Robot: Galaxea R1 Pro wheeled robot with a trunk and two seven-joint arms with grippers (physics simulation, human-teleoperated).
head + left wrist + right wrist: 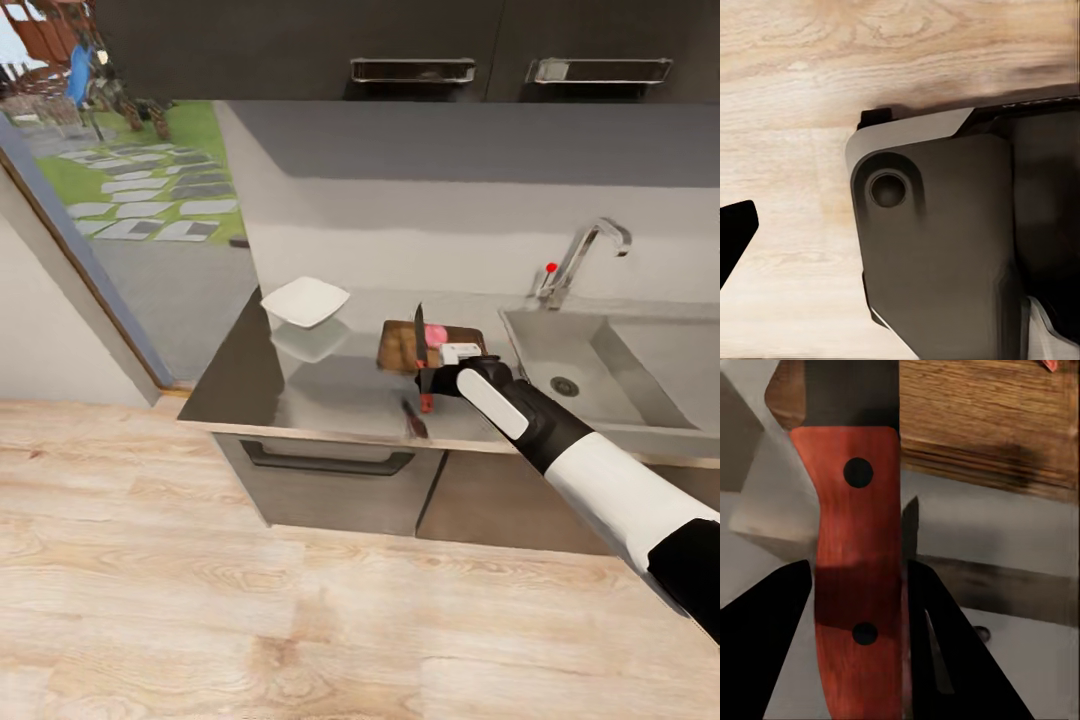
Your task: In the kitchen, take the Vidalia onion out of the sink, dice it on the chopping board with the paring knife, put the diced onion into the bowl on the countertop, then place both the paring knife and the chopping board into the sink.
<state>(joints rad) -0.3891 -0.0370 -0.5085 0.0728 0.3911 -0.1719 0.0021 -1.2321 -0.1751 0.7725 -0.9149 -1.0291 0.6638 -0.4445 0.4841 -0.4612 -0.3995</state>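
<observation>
On the glossy dark table [330,390] left of the sink [600,365], your right hand [432,383] clamps the paring knife [421,352] by its red handle, blade upright beside the onion [435,334] on the chopping board [400,347]: light, rigid, likely slick, so grip mid-handle.

Floor: pale wood planks [200,600] with clear grain run in front of me, right up to the cabinet fronts; the same planks [795,90] show under my left wrist.
Lower cabinets: dark grey fronts [330,490] below the worktop, one with a long recessed handle [325,462].
Upper cabinets: glossy black doors [300,50] overhead, with two chrome handles [412,70].
Wall: plain grey [420,200] behind the worktop, darker near the top, lighter lower down.
Window: a tall glazed opening [130,190] to my left, showing lawn and paving stones outside.
Light: even daylight.
</observation>
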